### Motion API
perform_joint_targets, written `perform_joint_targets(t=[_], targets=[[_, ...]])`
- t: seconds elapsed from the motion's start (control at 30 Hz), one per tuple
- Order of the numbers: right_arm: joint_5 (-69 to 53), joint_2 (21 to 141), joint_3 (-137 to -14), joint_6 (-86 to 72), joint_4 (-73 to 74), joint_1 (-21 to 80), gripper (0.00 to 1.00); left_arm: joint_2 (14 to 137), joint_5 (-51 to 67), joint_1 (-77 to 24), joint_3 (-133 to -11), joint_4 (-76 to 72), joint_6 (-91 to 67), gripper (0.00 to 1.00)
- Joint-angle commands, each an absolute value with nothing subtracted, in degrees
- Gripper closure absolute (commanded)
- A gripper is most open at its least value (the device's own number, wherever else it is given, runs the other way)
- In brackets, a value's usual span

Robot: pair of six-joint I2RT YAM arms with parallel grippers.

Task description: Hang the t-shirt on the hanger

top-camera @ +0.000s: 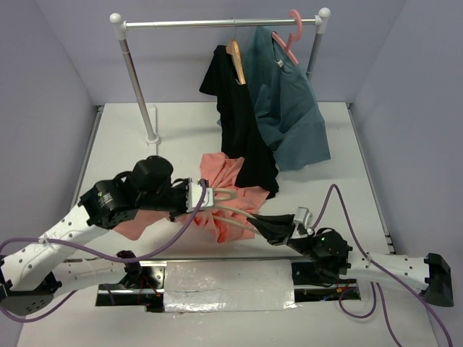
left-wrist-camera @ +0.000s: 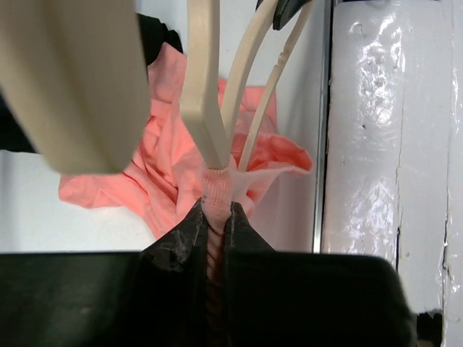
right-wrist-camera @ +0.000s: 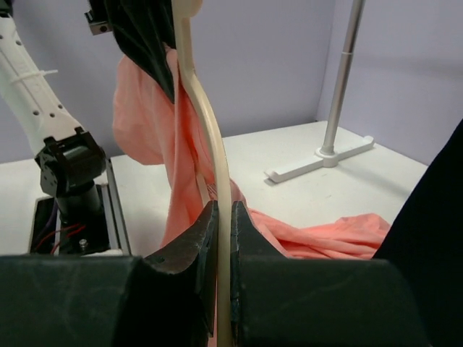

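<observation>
The salmon t-shirt (top-camera: 221, 170) lies bunched on the table, partly lifted between the two arms. My left gripper (top-camera: 197, 196) is shut on its ribbed collar (left-wrist-camera: 217, 189), right beside the pale beige hanger (top-camera: 235, 211). In the left wrist view the hanger's bars (left-wrist-camera: 205, 108) run up from the pinched collar. My right gripper (top-camera: 262, 225) is shut on one thin arm of the hanger (right-wrist-camera: 211, 137), which passes straight between its jaws (right-wrist-camera: 224, 217). Pink cloth (right-wrist-camera: 145, 108) hangs along the hanger, and more of it lies on the table behind.
A clothes rack (top-camera: 217, 23) stands at the back on a white base (top-camera: 152, 137). On it hang a black shirt (top-camera: 242, 137) on a brown wooden hanger and a teal shirt (top-camera: 289, 108) on a pink hanger. A shiny plate (top-camera: 228, 285) lies at the near edge.
</observation>
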State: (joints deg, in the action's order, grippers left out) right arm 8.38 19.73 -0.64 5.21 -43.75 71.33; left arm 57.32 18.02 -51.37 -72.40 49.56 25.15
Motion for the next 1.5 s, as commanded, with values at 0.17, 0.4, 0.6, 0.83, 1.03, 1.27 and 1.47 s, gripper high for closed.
perform_joint_targets(t=[0.17, 0.4, 0.6, 0.83, 1.03, 1.27, 1.47], targets=[[26.44, 16.88, -8.61, 1.33, -42.83, 70.84, 0.4, 53.26, 2.49, -52.3, -66.88, 30.06, 13.46, 1.0], [36.29, 13.01, -11.42, -9.65, -33.59, 70.75, 0.31, 54.41, -6.59, -52.21, -66.1, 26.28, 10.29, 1.0], [35.59, 22.81, -9.48, -21.44, -37.18, 70.93, 0.38, 51.07, -1.16, -52.12, -65.65, 24.17, 8.97, 1.0], [42.09, 39.27, -13.63, -31.0, -37.71, 70.66, 0.39, 48.7, 10.01, -52.21, -66.28, 29.8, 9.67, 1.0], [40.52, 45.78, -8.17, -38.14, -48.69, 70.23, 0.42, 43.16, 13.53, -52.21, -62.49, 26.54, 9.23, 1.0], [35.69, 52.37, -8.17, -39.64, -53.96, 70.23, 0.43, 43.77, 13.8, -52.21, -62.05, 26.11, 8.97, 1.0], [34.28, 54.49, -7.82, -39.81, -56.43, 70.22, 0.43, 43.86, 12.83, -52.21, -61.61, 26.45, 9.4, 1.0]])
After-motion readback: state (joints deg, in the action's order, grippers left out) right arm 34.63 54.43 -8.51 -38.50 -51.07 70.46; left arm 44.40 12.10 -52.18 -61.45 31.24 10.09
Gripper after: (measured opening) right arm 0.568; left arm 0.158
